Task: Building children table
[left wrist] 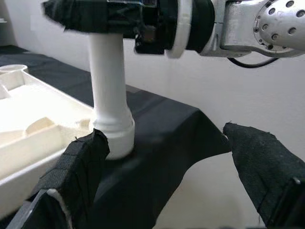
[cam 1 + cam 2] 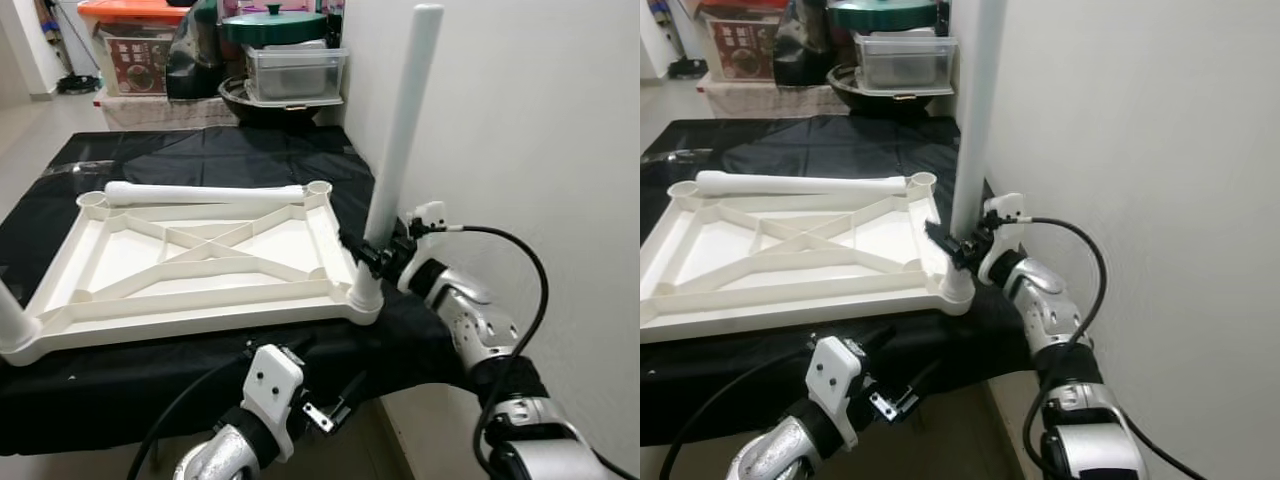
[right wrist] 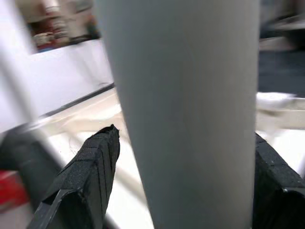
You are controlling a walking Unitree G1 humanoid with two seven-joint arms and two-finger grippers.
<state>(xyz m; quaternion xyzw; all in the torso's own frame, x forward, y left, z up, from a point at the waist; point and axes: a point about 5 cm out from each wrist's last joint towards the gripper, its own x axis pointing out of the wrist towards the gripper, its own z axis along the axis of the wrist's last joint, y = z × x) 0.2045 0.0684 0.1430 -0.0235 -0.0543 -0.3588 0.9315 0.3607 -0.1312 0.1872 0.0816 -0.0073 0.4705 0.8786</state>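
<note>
Nearest the camera the left hand hangs just in front of the worktop, higher than its top, its two black fingers spread wide and holding nothing; its wrist view looks between those fingers at the base of the upright leg and the black cloth falling over the worktop's edge. The worktop is draped in a black cloth and stands against a plain white wall on the robot's right; pale floor shows to the far left. On the cloth lies the white plastic tabletop, upside down, its ribbed underside and diagonal braces facing up, with round sockets at the corners. In the near right corner socket a white table leg stands upright, leaning slightly toward the wall; the right hand is closed around its lower part just above the socket, and the right wrist view shows the leg close up between the two black fingers. At the near left corner the stub of another leg rises at the frame's edge. A loose leg lies flat along the far rim of the tabletop, between the two far sockets. Beyond the worktop, household clutter stands by the wall: a clear storage box on a dark bowl, a green lid above it, an orange-lidded bin and a dark bag.
</note>
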